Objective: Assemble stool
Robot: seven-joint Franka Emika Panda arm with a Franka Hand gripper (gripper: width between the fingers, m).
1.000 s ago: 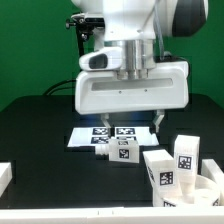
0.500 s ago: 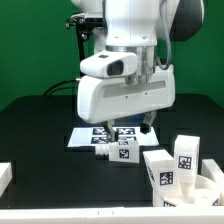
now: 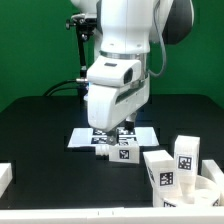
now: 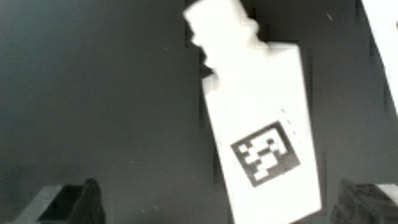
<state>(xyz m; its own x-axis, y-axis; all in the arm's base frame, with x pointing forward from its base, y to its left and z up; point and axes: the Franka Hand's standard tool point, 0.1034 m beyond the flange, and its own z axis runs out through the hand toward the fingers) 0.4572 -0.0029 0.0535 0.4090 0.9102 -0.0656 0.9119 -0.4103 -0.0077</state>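
A white stool leg with a black-and-white tag lies on the black table just in front of the marker board. My gripper hangs right above this leg, open and holding nothing. In the wrist view the leg runs lengthwise between the two dark fingertips, which stand wide apart, and its tag faces up. Two more legs stand at the exterior view's right. The round seat lies by them, partly cut off by the frame edge.
A white block sits at the exterior view's lower left edge. The green wall stands behind the arm. Black table surface shows on the exterior view's left.
The gripper hand has turned about its upright axis, showing its narrow side now, and has shifted slightly to the exterior view's left over the lying leg. The jaws stayed open.
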